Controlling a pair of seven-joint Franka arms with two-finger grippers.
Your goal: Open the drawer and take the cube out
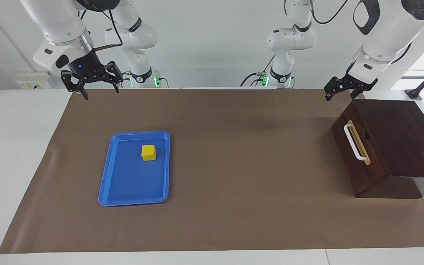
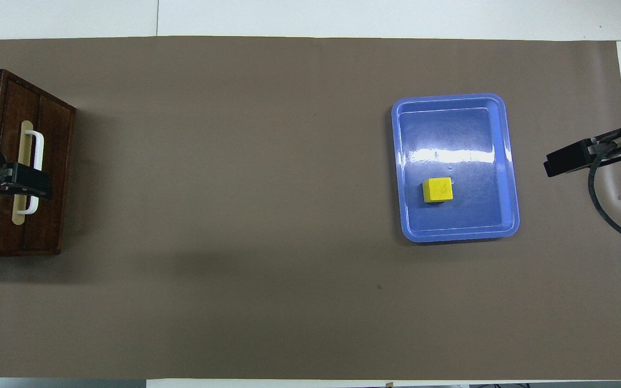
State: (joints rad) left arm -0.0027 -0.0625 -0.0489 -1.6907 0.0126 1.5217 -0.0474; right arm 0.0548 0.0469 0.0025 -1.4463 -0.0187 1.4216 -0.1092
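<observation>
The drawer [image 1: 373, 156] is shut in its dark wooden box at the left arm's end of the table, its white bar handle [image 1: 354, 142] facing the table's middle. It also shows in the overhead view [image 2: 54, 156]. The yellow cube [image 1: 148, 152] lies in a blue tray [image 1: 103, 184] toward the right arm's end, and shows from overhead [image 2: 437, 189]. My left gripper [image 1: 341, 92] is open and empty, up in the air over the box's front by the handle [image 2: 29, 186]. My right gripper [image 1: 101, 92] is open and empty, raised over the mat's edge at the right arm's end [image 2: 564, 160].
The dark wooden box [image 1: 399, 136] has a flat top and stands on the mat's edge. A brown mat [image 1: 241, 176] covers the table between the box and the blue tray [image 2: 511, 178]. White table shows around the mat.
</observation>
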